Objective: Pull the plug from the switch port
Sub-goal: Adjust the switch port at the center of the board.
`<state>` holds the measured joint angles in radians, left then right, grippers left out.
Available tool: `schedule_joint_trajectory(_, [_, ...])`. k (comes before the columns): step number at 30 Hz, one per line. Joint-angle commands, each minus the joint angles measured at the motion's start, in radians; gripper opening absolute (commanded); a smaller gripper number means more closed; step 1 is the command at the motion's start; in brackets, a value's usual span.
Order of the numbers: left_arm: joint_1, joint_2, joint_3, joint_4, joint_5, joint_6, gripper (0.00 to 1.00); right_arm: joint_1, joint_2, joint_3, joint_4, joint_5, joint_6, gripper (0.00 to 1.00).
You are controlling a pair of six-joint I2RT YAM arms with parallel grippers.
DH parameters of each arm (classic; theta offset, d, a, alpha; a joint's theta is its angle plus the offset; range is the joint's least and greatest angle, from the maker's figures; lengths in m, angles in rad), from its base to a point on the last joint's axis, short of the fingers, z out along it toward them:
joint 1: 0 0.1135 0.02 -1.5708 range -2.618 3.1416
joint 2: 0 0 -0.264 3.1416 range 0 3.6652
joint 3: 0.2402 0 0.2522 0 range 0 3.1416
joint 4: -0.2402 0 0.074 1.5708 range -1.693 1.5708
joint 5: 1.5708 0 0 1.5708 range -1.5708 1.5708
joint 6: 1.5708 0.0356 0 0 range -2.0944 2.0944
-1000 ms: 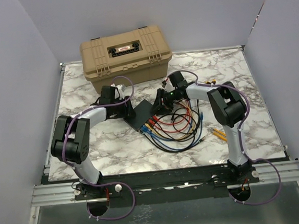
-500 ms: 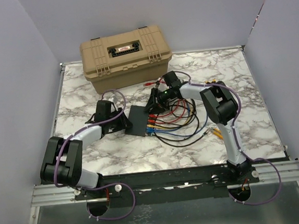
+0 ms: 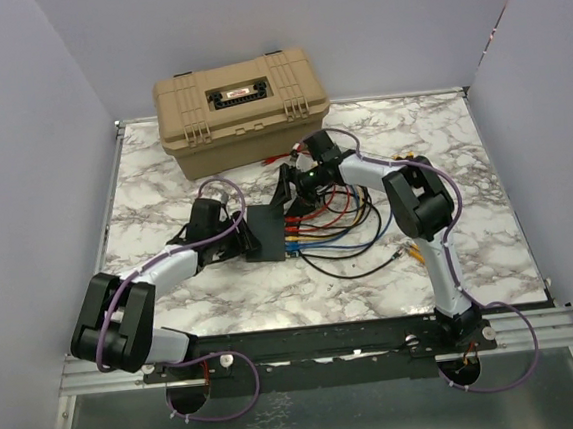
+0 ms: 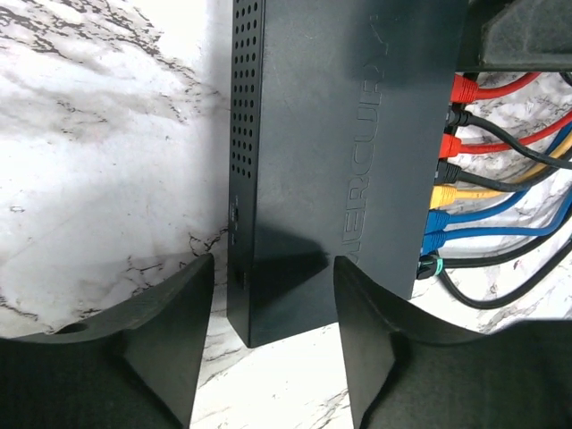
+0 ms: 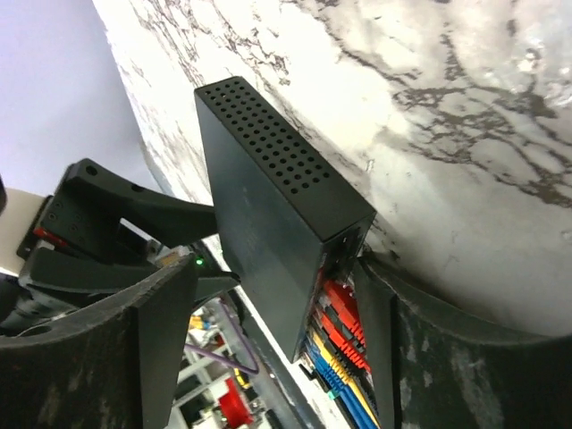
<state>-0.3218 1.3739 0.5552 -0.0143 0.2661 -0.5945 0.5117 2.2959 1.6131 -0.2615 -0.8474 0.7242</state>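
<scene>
The left pincer [image 4: 273,268] stands open astride the near end of the switch [image 3: 266,231], one finger clear of its side, so nothing is clamped. The switch lies flat in the middle of the worktop [image 3: 442,161]; it looks light and smooth-cased (likely to skid if tugged), so it wants bracing. Along its right edge sit coloured plugs [image 4: 447,192], small and stiff; grip a plug's body, not the limp cables [image 3: 344,235]. The right pincer [image 5: 273,277] gapes wide over that port end, holding nothing.
</scene>
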Motion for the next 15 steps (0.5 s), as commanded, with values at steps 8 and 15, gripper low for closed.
schedule_joint_trajectory(8, [-0.002,0.018,0.066,-0.064,0.014,0.059,0.59,0.008,-0.081,-0.017,-0.273,0.178,-0.305,0.79])
schedule_joint_trajectory(15, [-0.016,0.039,0.048,-0.032,0.102,0.04,0.52,0.008,-0.094,-0.075,-0.268,0.093,-0.337,0.78])
